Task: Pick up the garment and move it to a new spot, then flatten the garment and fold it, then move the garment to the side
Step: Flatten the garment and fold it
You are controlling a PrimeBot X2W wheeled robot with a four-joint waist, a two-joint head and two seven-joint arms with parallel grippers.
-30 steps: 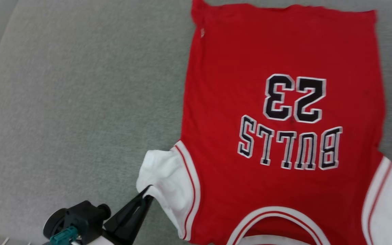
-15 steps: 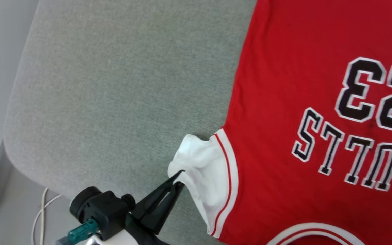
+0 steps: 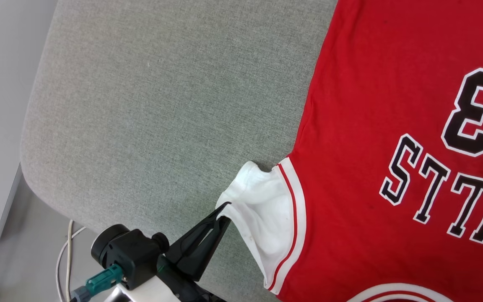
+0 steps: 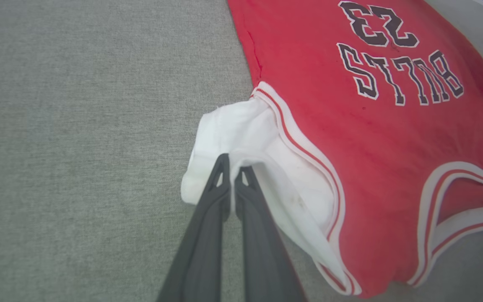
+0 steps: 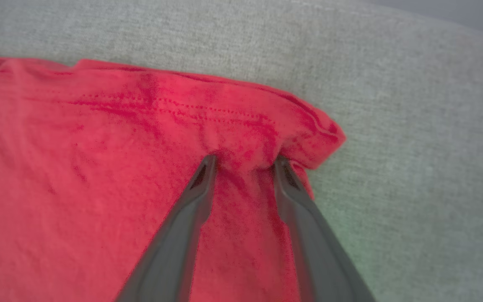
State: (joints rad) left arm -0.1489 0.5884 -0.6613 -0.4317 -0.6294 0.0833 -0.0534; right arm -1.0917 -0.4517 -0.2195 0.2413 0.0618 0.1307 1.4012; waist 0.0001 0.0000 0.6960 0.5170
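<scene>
Pinching the sleeve [image 4: 241,130] of the garment [image 4: 350,126], left gripper [image 4: 234,163] clamped; right gripper [image 5: 245,158] wide, straddling hem [image 5: 224,113] — collar [image 4: 455,197] toward cushion [image 3: 141,105]'s near edge, length running front-to-back.

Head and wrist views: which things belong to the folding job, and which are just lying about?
Job: red jersey T-shirt with white short sleeves; left gripper, shut on its sleeve; right gripper, open at its hem.
Lying about: grey fabric cushion underneath; thin white cable on the floor.
</scene>
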